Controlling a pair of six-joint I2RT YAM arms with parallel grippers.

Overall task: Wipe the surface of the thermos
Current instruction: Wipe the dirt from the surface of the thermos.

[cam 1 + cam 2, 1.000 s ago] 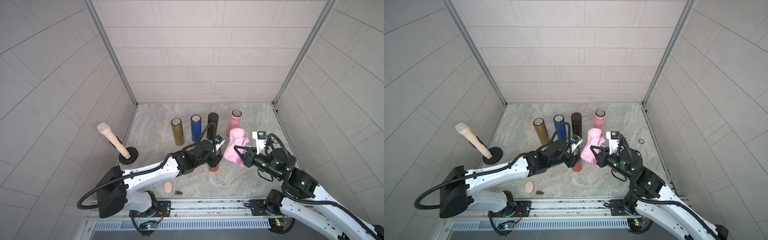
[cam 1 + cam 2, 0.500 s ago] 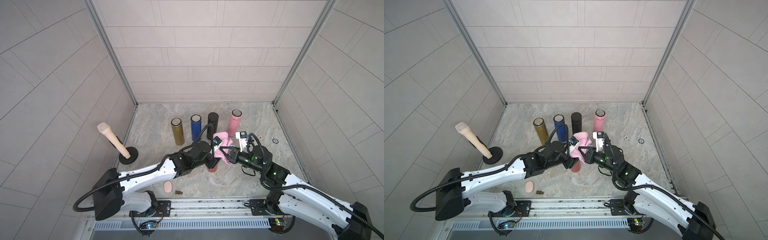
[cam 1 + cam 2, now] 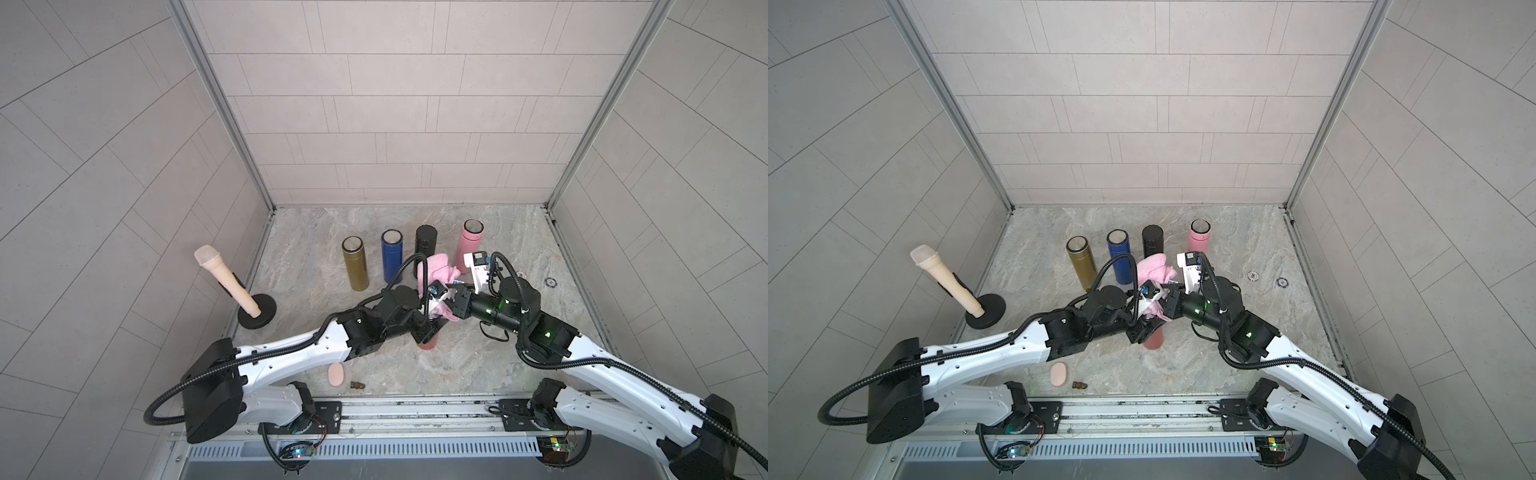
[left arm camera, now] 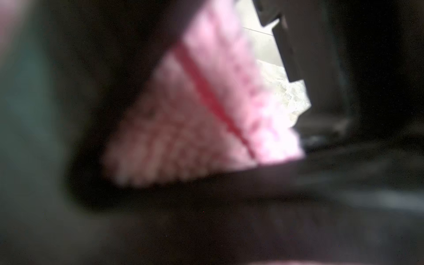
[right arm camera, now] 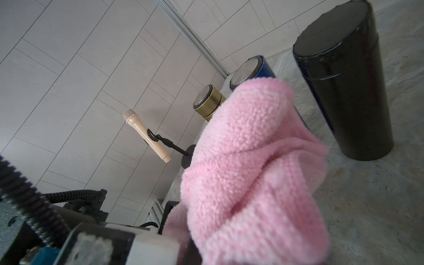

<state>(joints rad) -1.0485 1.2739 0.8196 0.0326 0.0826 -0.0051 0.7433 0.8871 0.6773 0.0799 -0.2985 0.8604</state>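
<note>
Right tool (image 3: 452,311) clamping pink cloth (image 3: 437,268), holding it just above red thermos (image 3: 427,344) — left tool (image 3: 424,329) at thermos body, open or closed: cannot tell.

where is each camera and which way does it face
Both top views: high in front, looking down on floor and thermos row; left arm and right arm show.
Left wrist: left arm, tight on the pink cloth; blurred dark robot parts around.
Right wrist: right arm, looking past the cloth to black thermos and microphone; a cable shows.
Shared: the cloth, in all.
</note>
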